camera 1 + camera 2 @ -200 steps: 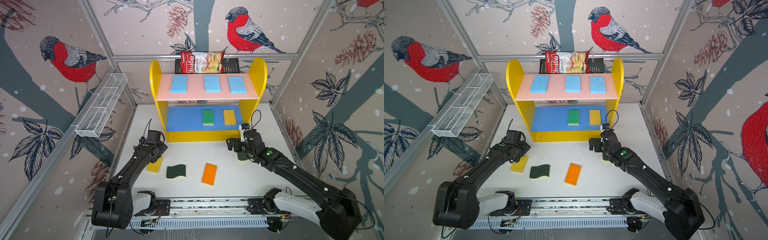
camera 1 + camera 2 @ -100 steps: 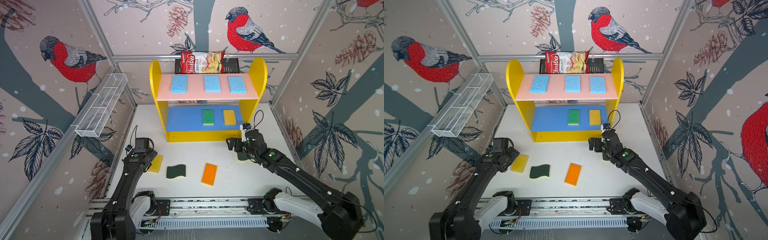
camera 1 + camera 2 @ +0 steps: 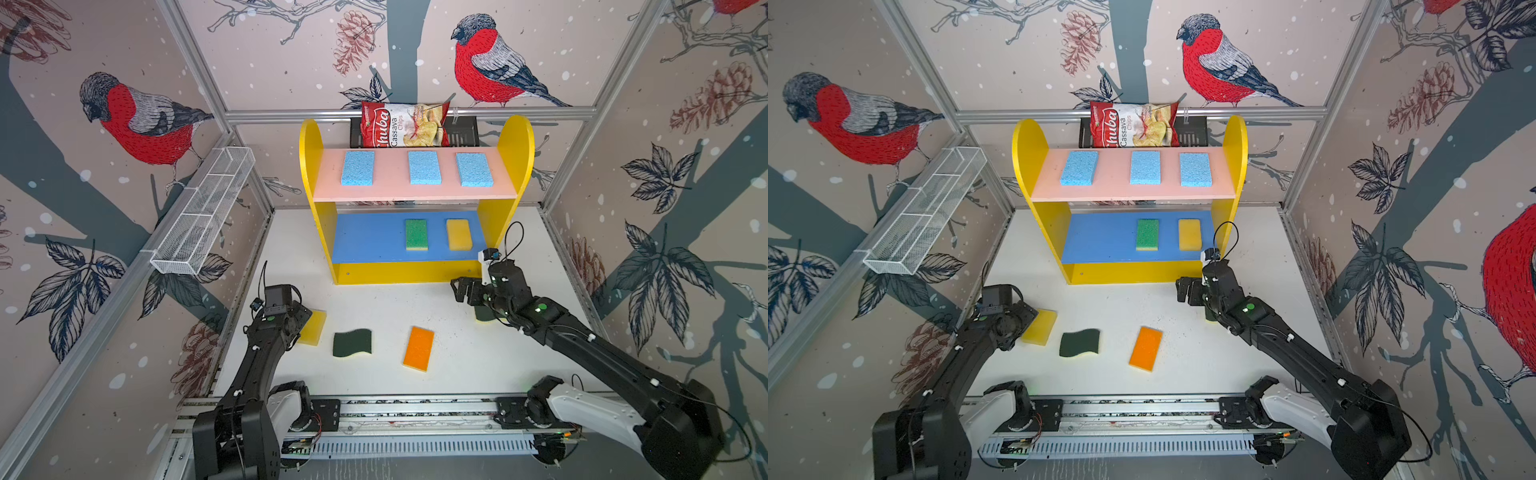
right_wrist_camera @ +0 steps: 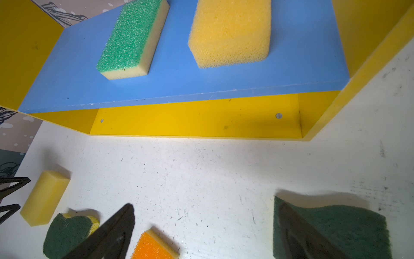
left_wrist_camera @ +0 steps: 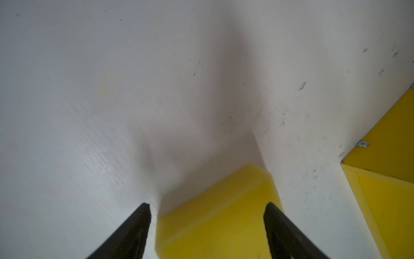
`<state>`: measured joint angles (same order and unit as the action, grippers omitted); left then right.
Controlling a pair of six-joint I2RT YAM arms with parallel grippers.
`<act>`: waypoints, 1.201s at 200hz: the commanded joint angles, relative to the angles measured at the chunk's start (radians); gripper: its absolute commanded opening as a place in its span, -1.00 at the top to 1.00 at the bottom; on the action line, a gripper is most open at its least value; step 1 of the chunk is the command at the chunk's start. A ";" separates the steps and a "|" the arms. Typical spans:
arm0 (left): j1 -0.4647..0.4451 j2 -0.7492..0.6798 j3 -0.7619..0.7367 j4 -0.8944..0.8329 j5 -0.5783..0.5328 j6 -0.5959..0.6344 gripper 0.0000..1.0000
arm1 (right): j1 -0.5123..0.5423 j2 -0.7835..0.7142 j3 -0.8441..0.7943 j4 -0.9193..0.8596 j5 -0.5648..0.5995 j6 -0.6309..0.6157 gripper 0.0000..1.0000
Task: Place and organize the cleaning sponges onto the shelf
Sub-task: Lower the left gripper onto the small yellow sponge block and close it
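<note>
The left gripper (image 5: 206, 205) stands wide, its black tapered fingers (image 5: 139, 226) straddling a smooth yellow foam block (image 5: 224, 201) that lies flat on the scuffed white table (image 5: 89, 89). One finger shows a clear gap; the other may be touching the block's edge, but the depth is hard to judge in the wrist view. The right gripper (image 4: 205, 208) is also spread wide and holds nothing, with one finger over a wavy dark-green scouring sponge (image 4: 349, 226).

A second wavy sponge (image 3: 352, 343) and an orange-topped sponge (image 3: 418, 348) lie between the arms. On the shelf (image 3: 513, 137), the blue board (image 3: 365, 241) carries a coarse green-topped sponge (image 4: 132, 35) and a porous yellow sponge (image 4: 230, 31); the pink board (image 3: 390, 187) holds three light blue sponges (image 3: 357, 168) in a row.

The left arm stretches forward with its wrist tipped down. The right arm reaches diagonally toward the shelf's right foot.
</note>
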<state>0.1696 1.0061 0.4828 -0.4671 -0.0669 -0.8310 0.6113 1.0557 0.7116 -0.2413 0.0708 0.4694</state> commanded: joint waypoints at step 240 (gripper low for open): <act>-0.342 0.019 0.027 -0.074 0.103 0.009 -0.77 | 0.001 -0.004 -0.002 0.017 -0.033 -0.024 -0.99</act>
<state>-0.1234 0.9981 0.4812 -0.4789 0.1505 -0.8131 0.6106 1.0561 0.7105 -0.2405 0.0448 0.4477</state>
